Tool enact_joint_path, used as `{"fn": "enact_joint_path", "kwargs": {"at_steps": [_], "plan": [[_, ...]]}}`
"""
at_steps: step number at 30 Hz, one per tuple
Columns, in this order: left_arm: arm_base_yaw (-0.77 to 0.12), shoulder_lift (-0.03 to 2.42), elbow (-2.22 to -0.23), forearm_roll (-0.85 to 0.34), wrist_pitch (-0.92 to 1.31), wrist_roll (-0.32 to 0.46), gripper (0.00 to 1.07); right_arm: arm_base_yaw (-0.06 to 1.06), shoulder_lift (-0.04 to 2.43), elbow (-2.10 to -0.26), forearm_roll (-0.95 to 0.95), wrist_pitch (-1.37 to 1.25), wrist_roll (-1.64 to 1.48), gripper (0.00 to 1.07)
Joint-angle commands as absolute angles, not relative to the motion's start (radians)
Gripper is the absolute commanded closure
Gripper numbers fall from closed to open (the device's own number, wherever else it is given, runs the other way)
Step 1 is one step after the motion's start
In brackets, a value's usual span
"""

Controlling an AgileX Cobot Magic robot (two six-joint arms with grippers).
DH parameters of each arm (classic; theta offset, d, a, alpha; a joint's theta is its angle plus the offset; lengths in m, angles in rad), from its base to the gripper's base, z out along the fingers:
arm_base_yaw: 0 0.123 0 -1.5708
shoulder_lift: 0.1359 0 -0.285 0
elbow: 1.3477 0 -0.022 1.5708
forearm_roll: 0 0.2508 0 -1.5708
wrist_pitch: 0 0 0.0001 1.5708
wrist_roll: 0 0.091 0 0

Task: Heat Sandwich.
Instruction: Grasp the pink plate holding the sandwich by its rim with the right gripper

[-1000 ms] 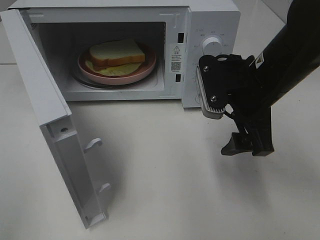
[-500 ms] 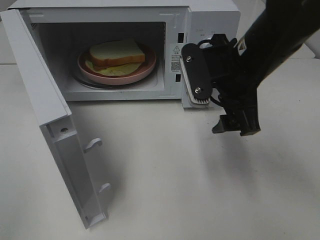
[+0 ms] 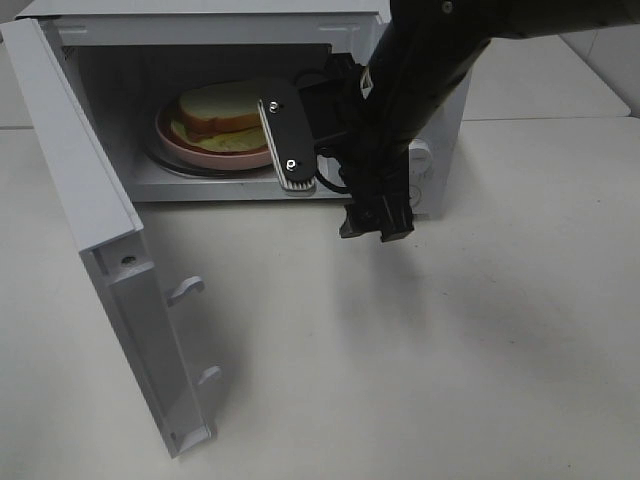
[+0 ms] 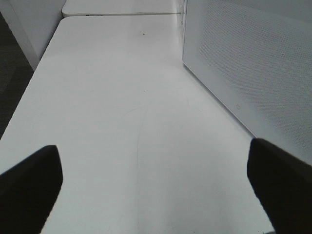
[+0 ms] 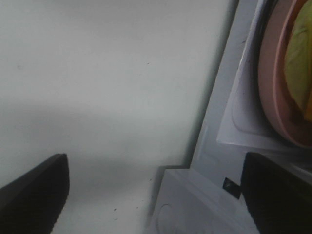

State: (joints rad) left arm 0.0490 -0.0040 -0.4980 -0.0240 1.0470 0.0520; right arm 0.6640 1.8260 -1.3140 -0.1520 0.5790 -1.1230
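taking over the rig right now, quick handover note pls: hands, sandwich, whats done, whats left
Left hand: open, empty, over the table.
Right hand: open, empty, in front of the microwave, near the right edge of its opening.
Sandwich: on the pink plate, inside the microwave.
Door: swung wide open.
Done: door open.
Left: take the plate with the sandwich out.
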Motion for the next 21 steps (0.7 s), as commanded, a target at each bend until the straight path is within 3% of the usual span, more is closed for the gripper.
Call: {"fn": "enact_joint_path", "kwargs": {"at_steps": [1, 21], "plan": [[0.05, -0.025, -0.494, -0.031, 1.036, 0.046, 0.09, 0.672, 1.868, -1.368, -0.156, 0.556, -1.118, 0.17], [0.05, -0.025, -0.494, -0.031, 1.036, 0.046, 0.09, 0.674, 2.119, -1.666, -0.145, 0.532, -1.118, 0.19]]}}
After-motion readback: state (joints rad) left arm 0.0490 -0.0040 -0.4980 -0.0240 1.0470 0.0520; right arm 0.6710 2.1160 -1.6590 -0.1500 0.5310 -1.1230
